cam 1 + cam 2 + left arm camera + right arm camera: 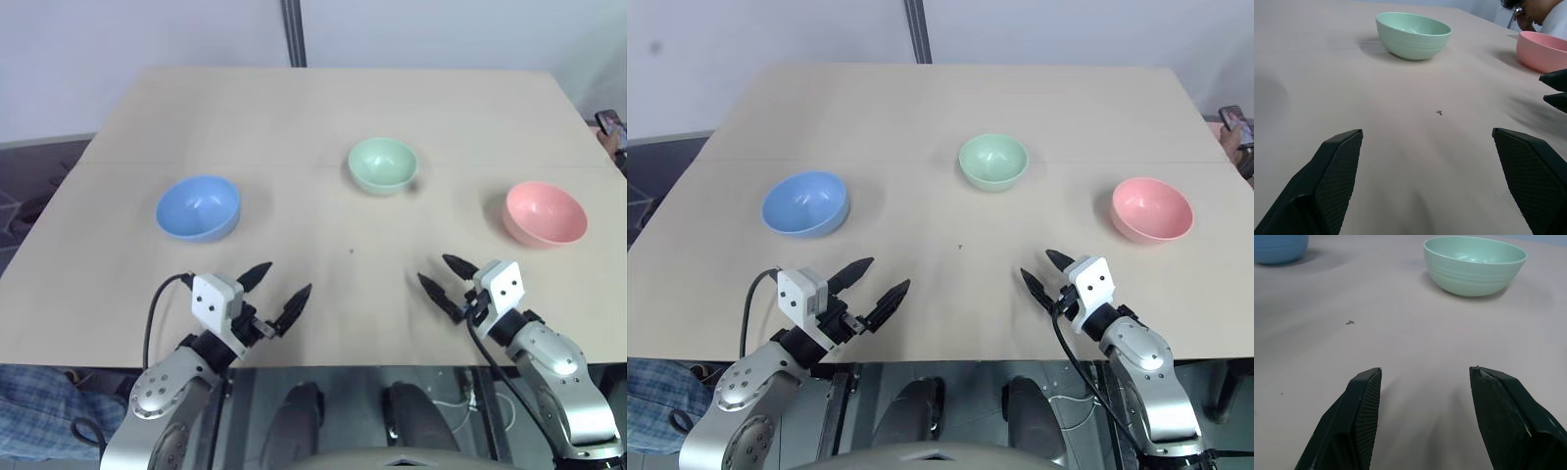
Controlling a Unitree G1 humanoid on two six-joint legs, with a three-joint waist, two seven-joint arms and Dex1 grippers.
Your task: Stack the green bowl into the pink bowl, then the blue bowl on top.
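Observation:
Three bowls stand apart on the wooden table (323, 108). The green bowl (382, 164) is in the middle, farthest back. The blue bowl (198, 208) is at the left and the pink bowl (546, 213) at the right. My left gripper (277, 290) hovers open near the front edge, below the blue bowl, with nothing between its fingers. My right gripper (443, 274) is open too, near the front right, short of the pink bowl. The green bowl (1474, 265) lies ahead of the right gripper's fingers (1359, 416).
A dark post (293, 31) rises behind the table's far edge. A person (1540, 12) sits past the table's right side, beyond the pink bowl (1543, 50). A tiny dark speck (352, 252) lies mid-table.

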